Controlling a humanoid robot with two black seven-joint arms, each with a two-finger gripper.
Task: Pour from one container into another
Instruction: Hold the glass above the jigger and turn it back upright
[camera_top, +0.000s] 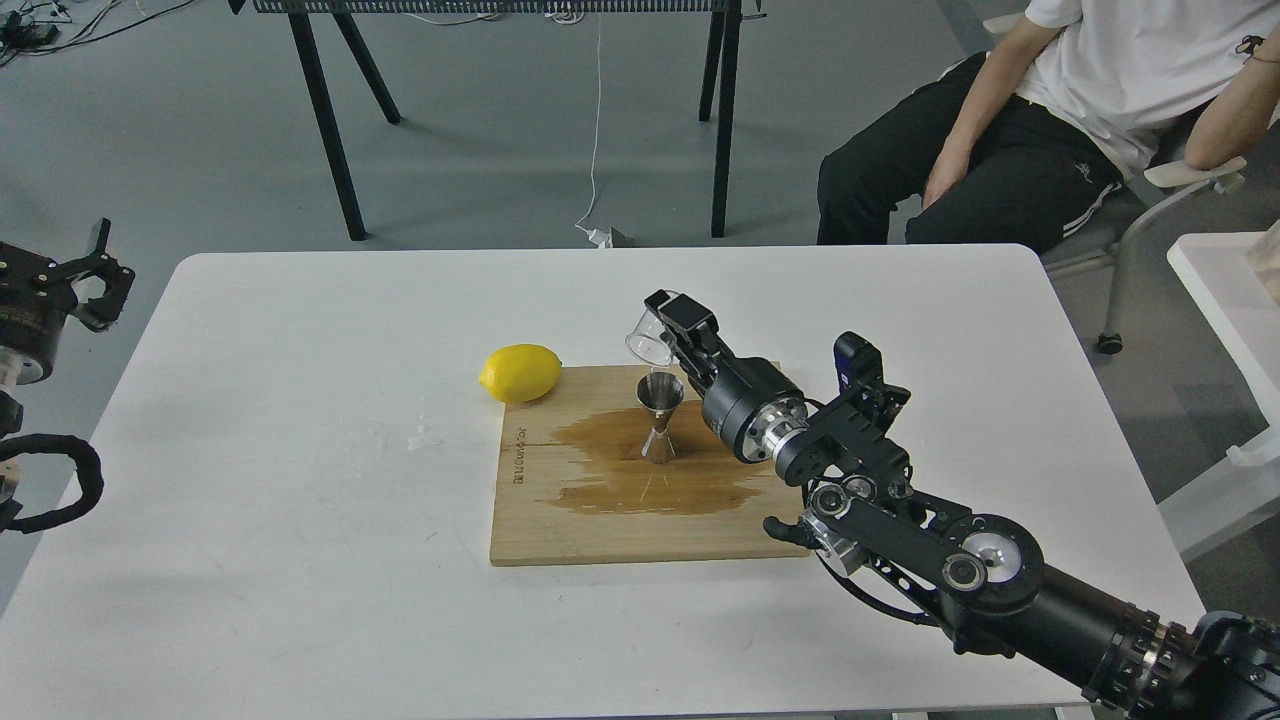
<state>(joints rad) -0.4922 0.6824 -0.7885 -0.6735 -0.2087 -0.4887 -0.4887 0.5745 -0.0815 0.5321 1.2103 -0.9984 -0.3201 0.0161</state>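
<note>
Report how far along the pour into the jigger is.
Done: the right gripper has the glass cup grasped, lifted and tipped just above the jigger, which stands upright on the wooden board. In hand: the pour itself; I cannot tell how much liquid remains. A wet stain spreads around the jigger's base. Left: finish pouring, right the cup and set it down. The left gripper sits idle off the table.

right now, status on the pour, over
Right claw shut on glass cup, tipped over jigger. Left claw idle off the table's left edge, looks open. Cutting board wet around jigger; lemon clear.
</note>
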